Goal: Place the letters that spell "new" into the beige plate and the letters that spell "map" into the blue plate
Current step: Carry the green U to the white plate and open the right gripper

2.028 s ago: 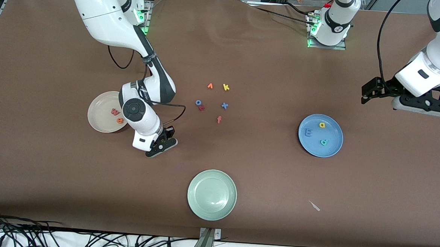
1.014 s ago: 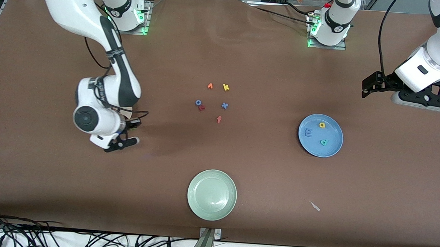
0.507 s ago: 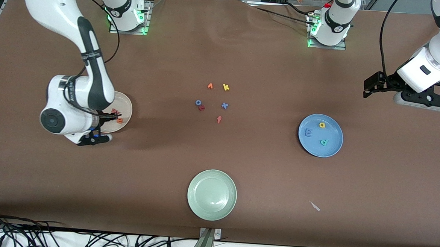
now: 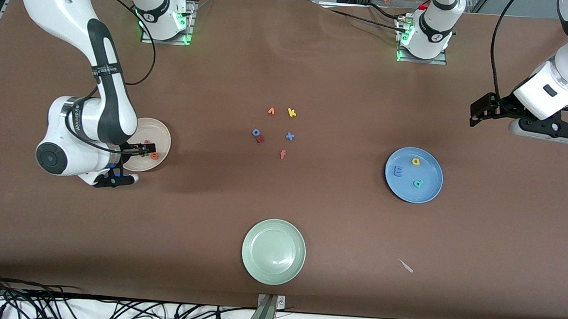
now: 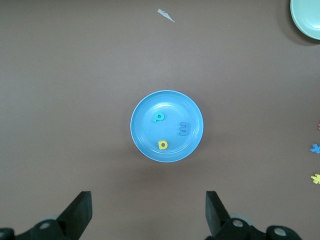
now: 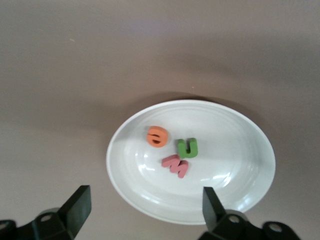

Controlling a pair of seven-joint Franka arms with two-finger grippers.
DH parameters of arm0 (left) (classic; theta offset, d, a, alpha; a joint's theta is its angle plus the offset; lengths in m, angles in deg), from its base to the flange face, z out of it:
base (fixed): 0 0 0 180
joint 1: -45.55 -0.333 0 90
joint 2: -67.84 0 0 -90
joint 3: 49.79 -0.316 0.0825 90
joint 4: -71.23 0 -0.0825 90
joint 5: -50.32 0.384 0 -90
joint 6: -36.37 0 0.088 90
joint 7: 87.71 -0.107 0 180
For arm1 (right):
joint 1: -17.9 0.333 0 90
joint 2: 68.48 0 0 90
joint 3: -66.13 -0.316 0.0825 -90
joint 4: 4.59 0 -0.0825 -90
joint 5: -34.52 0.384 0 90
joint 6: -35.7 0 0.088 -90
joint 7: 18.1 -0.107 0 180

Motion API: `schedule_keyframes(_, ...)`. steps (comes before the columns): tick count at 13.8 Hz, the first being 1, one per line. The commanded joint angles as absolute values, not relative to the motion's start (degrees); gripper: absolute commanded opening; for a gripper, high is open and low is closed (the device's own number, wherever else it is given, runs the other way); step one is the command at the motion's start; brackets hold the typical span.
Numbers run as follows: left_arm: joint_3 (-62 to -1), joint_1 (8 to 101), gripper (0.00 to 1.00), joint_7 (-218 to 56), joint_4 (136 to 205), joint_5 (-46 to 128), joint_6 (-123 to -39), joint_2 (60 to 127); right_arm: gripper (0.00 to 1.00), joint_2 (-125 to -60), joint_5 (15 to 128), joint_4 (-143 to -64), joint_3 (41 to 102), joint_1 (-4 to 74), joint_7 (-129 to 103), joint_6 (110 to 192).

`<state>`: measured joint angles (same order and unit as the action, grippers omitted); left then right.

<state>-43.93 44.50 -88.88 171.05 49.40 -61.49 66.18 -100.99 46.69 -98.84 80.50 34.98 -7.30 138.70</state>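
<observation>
Brown table [image 4: 317, 74]. Right gripper [image 6: 142, 207] over round cream-beige plate [image 6: 240, 170], fingers spread, nothing held; green n [image 6: 188, 147], orange e [image 6: 157, 136], pinkish-red w [image 6: 175, 165] lie inside (arm hides part of plate from front). Left gripper [image 5: 147, 212] waits open, empty, above table near medium-blue plate [image 4: 428, 191] holding blue m [image 4: 398, 172], yellow letter [image 4: 415, 161], teal letter [image 4: 418, 184]

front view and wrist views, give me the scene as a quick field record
cream-beige round plate: holds green n, orange e, pinkish-red w
medium-blue round plate: holds blue m, yellow a, teal p
right gripper: open, over the beige plate
left gripper: open, waiting above the table near the blue plate
</observation>
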Motion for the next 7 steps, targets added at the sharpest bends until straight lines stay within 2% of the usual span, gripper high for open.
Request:
schedule_keyframes(1,-43.7,44.1,1.00,-89.3,170.0,50.1,-60.3,66.2,1.00,-100.3,47.6,-94.8,80.5,34.9,-7.7,134.3)
schedule_keyframes(7,-43.7,44.2,1.00,-89.0,169.5,50.1,-60.3,66.3,1.00,-100.3,47.4,-85.9,80.8,34.6,-7.3,125.1)
